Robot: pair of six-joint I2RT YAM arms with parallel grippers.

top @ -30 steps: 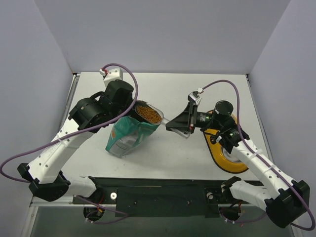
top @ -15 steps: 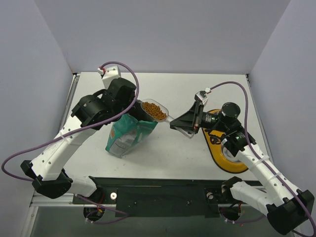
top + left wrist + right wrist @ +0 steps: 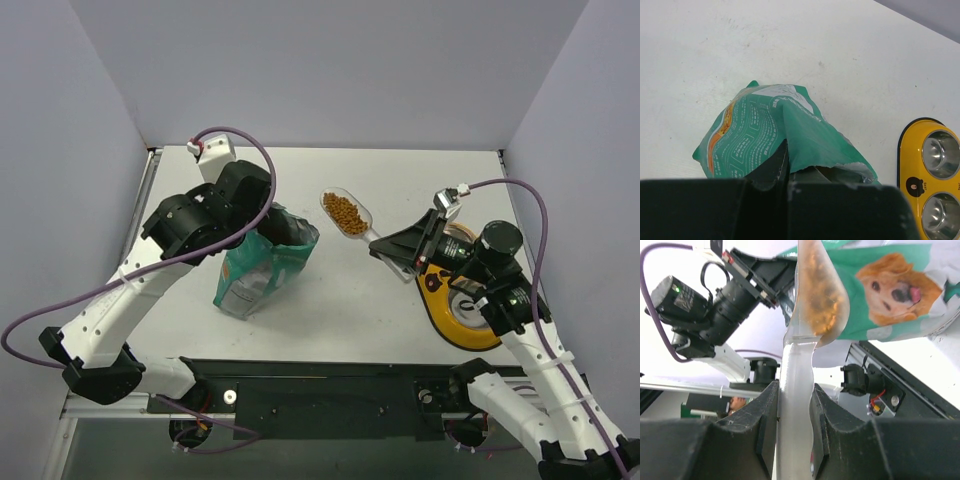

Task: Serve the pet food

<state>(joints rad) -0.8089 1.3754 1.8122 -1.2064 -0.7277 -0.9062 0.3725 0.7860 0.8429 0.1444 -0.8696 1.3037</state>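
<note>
- Since the earlier top view, the scoop (image 3: 345, 212) has left the mouth of the bag (image 3: 262, 270) and swung out toward 3 o'clock. It now hangs above the worktop (image 3: 340, 305), between bag and feeder (image 3: 437, 300).
- Kibble (image 3: 346, 213): a loose heap in the scoop's bowl, none seen in the feeder, which lies at about 4 o'clock of the scoop.
- Right pincer (image 3: 392, 247): pinching the scoop's handle. The wrist view shows a finger (image 3: 767, 435) against each side of it.
- Left pincer (image 3: 270, 228): pressed together on the bag's top edge. The bag stands upright.
- Handling, as judged: the kibble is light, dry and free-rolling, and cannot be taken hold of directly. The hold belongs on the stiff handle, with the bowl kept level. A tilt or jolt would likely spill pellets short of the feeder's cups.
</note>
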